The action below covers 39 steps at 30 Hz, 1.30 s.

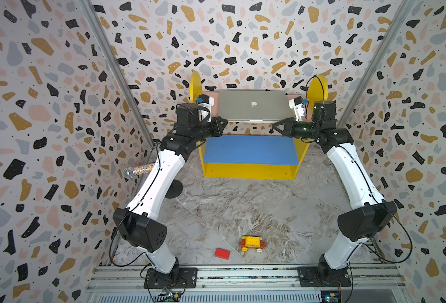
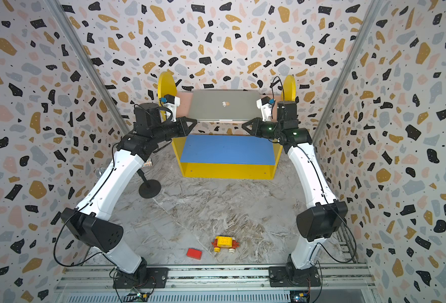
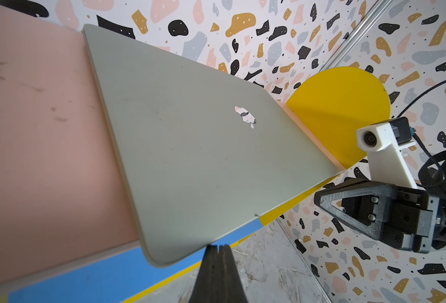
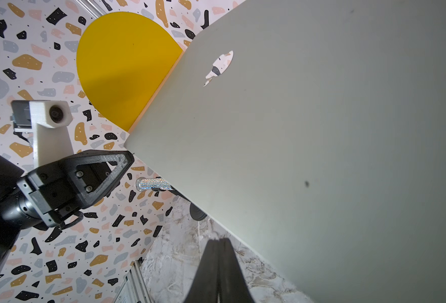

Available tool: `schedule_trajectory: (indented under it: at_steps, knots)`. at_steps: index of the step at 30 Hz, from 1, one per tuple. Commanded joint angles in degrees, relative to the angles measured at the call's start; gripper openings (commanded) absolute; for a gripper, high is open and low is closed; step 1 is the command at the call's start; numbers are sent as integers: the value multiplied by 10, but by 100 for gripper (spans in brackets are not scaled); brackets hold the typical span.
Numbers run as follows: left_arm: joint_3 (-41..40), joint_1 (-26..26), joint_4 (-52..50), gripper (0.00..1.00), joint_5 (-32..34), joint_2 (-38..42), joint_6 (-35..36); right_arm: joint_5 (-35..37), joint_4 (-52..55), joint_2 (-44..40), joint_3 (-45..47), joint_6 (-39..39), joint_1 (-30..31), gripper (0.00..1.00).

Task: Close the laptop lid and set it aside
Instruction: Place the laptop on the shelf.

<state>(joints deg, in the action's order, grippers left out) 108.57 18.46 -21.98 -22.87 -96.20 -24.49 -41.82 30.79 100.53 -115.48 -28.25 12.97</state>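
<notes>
The laptop (image 1: 253, 105) (image 2: 224, 105) lies closed on the pink upper shelf (image 3: 46, 131) of a yellow stand. Its silver-grey laptop lid (image 3: 190, 144) (image 4: 321, 131) faces up with the logo showing. My left gripper (image 1: 225, 123) (image 3: 218, 246) is shut and empty. Its tip sits by the laptop's front left corner; whether it touches cannot be told. My right gripper (image 1: 273, 126) (image 4: 218, 240) is also shut and empty, just in front of the front right corner, slightly apart from the edge. The two grippers point toward each other.
A blue step (image 1: 250, 149) of the stand lies below and in front of the shelf. Yellow discs (image 1: 195, 84) (image 1: 319, 86) flank the laptop. A microphone (image 1: 135, 171) on a black base (image 1: 174, 189) stands at the left. A yellow toy car (image 1: 252, 244) and a red block (image 1: 222, 253) lie near the front.
</notes>
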Motion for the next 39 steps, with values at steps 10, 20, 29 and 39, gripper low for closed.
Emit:
schedule_trajectory:
  at_steps: [10, 20, 29, 39]
  knots:
    - [38, -3, 7, 0, 33, -27, 22, -4, -13, -38, -5, 6, -2, 8]
    - [51, -5, 1, 0, 31, -29, 22, -1, -11, -56, 5, 12, -2, 8]
    - [16, -5, 22, 0, 33, 4, 18, 12, -2, -84, 28, 28, -7, 8]
    - [18, -5, 26, 0, 34, 5, 16, 23, -2, -123, 68, 38, -19, 8]
